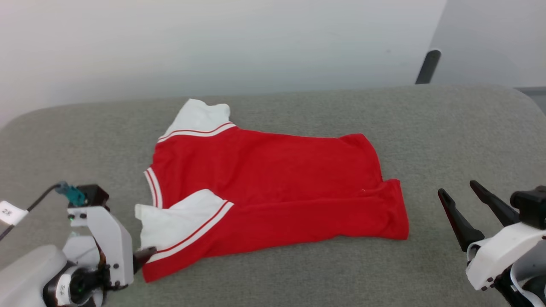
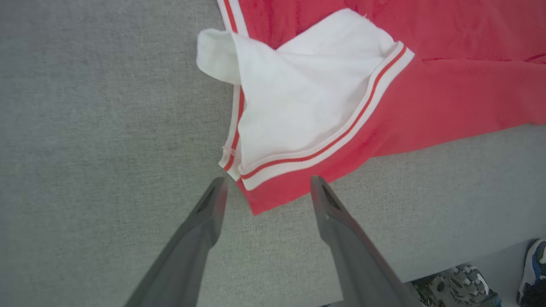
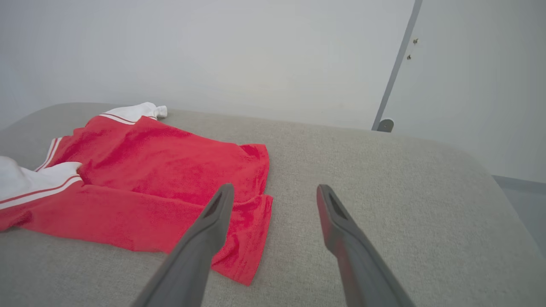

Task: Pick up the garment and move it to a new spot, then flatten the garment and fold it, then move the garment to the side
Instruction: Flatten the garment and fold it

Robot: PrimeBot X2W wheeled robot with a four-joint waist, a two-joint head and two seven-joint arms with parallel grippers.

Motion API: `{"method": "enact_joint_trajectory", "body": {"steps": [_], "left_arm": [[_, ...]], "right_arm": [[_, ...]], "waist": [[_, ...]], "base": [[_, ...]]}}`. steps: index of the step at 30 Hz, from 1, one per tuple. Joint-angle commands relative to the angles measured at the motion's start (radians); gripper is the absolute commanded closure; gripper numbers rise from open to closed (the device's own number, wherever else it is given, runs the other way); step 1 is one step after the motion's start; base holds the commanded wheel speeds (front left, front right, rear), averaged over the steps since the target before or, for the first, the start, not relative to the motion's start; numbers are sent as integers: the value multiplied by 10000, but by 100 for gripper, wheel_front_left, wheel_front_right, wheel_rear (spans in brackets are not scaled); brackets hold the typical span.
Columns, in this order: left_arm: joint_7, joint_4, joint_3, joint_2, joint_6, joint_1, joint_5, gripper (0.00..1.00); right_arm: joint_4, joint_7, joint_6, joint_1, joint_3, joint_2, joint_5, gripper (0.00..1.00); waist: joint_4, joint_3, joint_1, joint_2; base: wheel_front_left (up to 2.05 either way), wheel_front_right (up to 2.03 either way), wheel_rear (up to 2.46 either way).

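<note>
In the head view the garment (image 1: pixel 273 183) lies on the bench (image 1: pixel 448 128) near its middle. The white sleeves point to the left end, the hem points right, and the near side is folded over itself. The left gripper (image 1: pixel 145 255) sits at the near left corner of the cloth, mostly hidden by its own wrist, so I cannot tell whether it touches the cloth. The right gripper (image 1: pixel 458 189) has its fingers spread and empty, apart from the hem. If only the left side is lifted, the fold would likely drag open.

In the left wrist view the left gripper (image 2: pixel 268 181) is open, with its tips on either side of the red corner below the folded sleeve (image 2: pixel 298 106). Closing here might pinch only the top layer or the striped trim and leave the layer underneath behind. The bench's near edge is close by, with shoes (image 2: pixel 469 285) beyond it, so a pull that way could slide the cloth off.

In the right wrist view the right gripper (image 3: pixel 275 187) is open, with one finger covering part of the hem corner. No chest graphic can be made out, and the left sleeve is cut off.
</note>
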Motion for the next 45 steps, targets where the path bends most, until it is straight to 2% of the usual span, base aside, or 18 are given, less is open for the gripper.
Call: {"method": "enact_joint_trajectory", "body": {"steps": [1,7,13,21,22,23,24,31,40,45], "left_arm": [[122,38,-36,16,109,156,-106,0],[501,416,-140,91,223,329,-334,0],[599,1204,-139,-112,-10,246,-415,0],[870,2600,-85,-852,-392,-8,-709,0],[914,2740,-94,-931,-474,-53,-712,10],[953,2851,-90,-1017,-588,-88,-753,62],[979,2933,-92,-1087,-724,-144,-740,100],[1121,3310,-193,-1147,-1212,-666,-364,100],[1146,3351,-241,-1492,-1321,-1181,-79,100],[1104,3290,-298,-1832,-1420,-1443,72,100]], "right_arm": [[-174,78,-10,212,-205,151,-51,0],[-750,379,-10,641,-746,683,-261,0],[-1076,532,-10,682,-977,923,-328,0],[-1275,682,-10,550,-1160,1019,-341,0],[-1287,712,-10,542,-1185,1038,-334,0],[-1289,751,-10,538,-1201,1058,-316,0],[-1292,825,-10,539,-1211,1083,-273,0],[-1177,1657,-10,521,-1120,1030,-54,0],[-548,3652,-10,-7,-608,1112,144,0],[103,4310,-10,-620,-448,1240,-64,0]], "waist": [[-269,204,0,0],[-612,584,0,0],[-764,969,0,0],[-702,1377,0,0],[-687,1411,0,0],[-671,1437,0,0],[-653,1461,0,0],[-491,1646,0,0],[-102,1905,0,0],[230,2071,0,0]], "base": [[0,0,0],[0,0,0],[0,0,0],[0,0,0],[0,0,0],[0,0,0],[0,0,0],[0,0,0],[0,0,0],[0,0,0]]}}
